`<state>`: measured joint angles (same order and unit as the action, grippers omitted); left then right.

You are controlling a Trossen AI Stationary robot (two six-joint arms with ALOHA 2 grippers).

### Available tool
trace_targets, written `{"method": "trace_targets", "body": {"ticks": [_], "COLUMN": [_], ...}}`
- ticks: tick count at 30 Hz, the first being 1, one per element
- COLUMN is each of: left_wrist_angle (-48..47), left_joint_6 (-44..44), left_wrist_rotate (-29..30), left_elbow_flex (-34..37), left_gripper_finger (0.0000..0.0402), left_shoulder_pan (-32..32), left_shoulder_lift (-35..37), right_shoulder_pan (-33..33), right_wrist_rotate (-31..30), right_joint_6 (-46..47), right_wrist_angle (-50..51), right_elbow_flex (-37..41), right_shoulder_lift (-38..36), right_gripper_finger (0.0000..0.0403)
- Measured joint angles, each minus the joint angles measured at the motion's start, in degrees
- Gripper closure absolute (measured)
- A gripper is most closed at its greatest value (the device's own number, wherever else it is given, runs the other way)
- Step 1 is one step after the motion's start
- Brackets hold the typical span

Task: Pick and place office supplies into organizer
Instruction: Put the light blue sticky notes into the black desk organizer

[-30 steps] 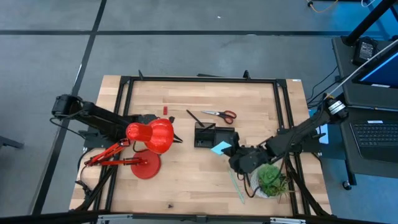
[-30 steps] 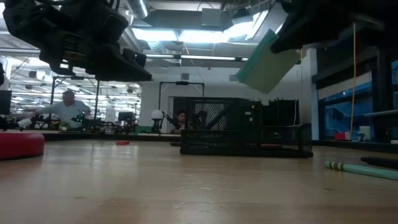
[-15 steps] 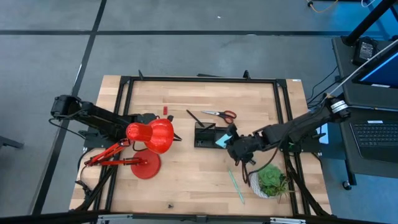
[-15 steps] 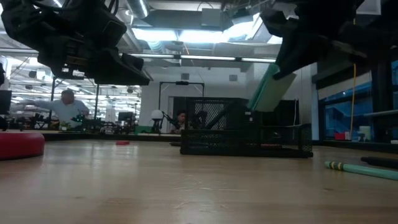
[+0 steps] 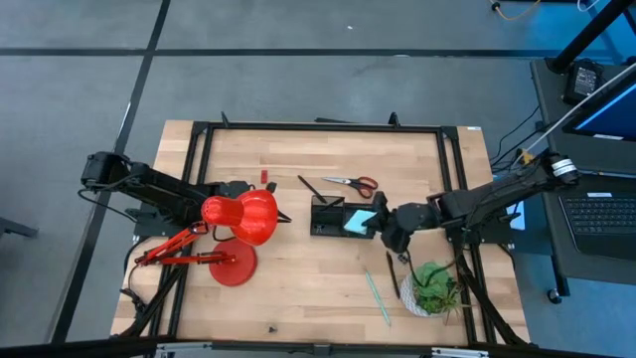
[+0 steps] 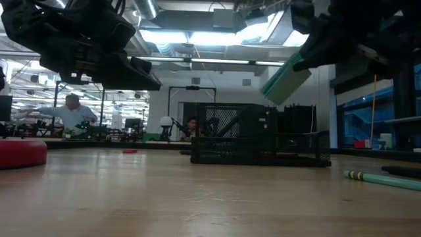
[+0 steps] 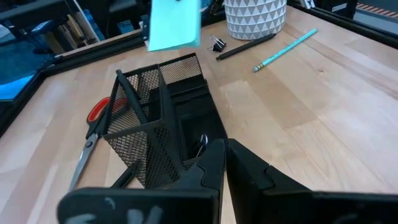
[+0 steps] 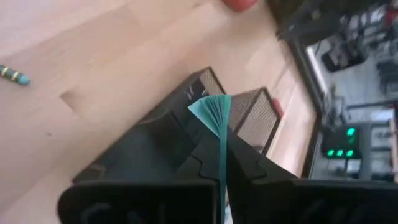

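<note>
a red desk lamp (image 5: pixel 238 224) stands on the wooden table (image 5: pixel 298 298), a potted plant (image 5: pixel 433 286) near its corner.

No readable text, label, brand, number or sign anywhere on the table, arms or supplies (only green indicator lights (image 8: pixel 339 152) glowing on equipment beyond the table, too blurred to carry any legible marking).

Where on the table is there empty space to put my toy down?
The wood between the red lamp base and the teal pen is bare. So is the far strip beyond the scissors. It is crowded around the organizer, where the right tool holds the sticky-note pad, and by the plant pot.
</note>
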<state>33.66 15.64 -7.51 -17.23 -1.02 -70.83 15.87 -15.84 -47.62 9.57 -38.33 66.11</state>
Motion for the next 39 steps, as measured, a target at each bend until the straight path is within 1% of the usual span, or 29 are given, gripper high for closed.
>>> {"method": "trace_targets", "body": {"ticks": [4,12,15,26,32,39], "left_wrist_angle": [0.0,0.0,0.0,0.0,0.0,0.0], "left_joint_6": [0.1,0.1,0.1,0.0,0.1,0.1], "left_wrist_rotate": [1.1,6.6,6.8,6.8,6.8,6.8], "left_elbow_flex": [0.0,0.0,0.0,0.0,0.0,0.0], "left_gripper_finger": [0.0393,0.0395,0.0395,0.0396,0.0396,0.0396], "left_shoulder_pan": [0.0,0.0,0.0,0.0,0.0,0.0], "left_shoulder_lift": [0.0,0.0,0.0,0.0,0.0,0.0], "right_shoulder_pan": [-0.1,-2.2,-3.1,-3.8,-4.1,-6.2], "right_wrist_rotate": [3.8,3.9,3.5,4.1,8.3,8.8], "right_joint_6": [-0.6,-2.8,-5.3,-3.9,-8.7,-14.3], "right_wrist_angle": [-3.6,-4.3,-5.0,-4.8,-3.1,-3.4], "right_elbow_flex": [1.8,5.0,5.8,6.0,6.0,6.0], "right_shoulder_lift": [-0.3,0.0,0.0,0.0,0.0,1.8], "right_gripper_finger": [0.0396,0.0396,0.0396,0.0396,0.0396,0.0396]}}
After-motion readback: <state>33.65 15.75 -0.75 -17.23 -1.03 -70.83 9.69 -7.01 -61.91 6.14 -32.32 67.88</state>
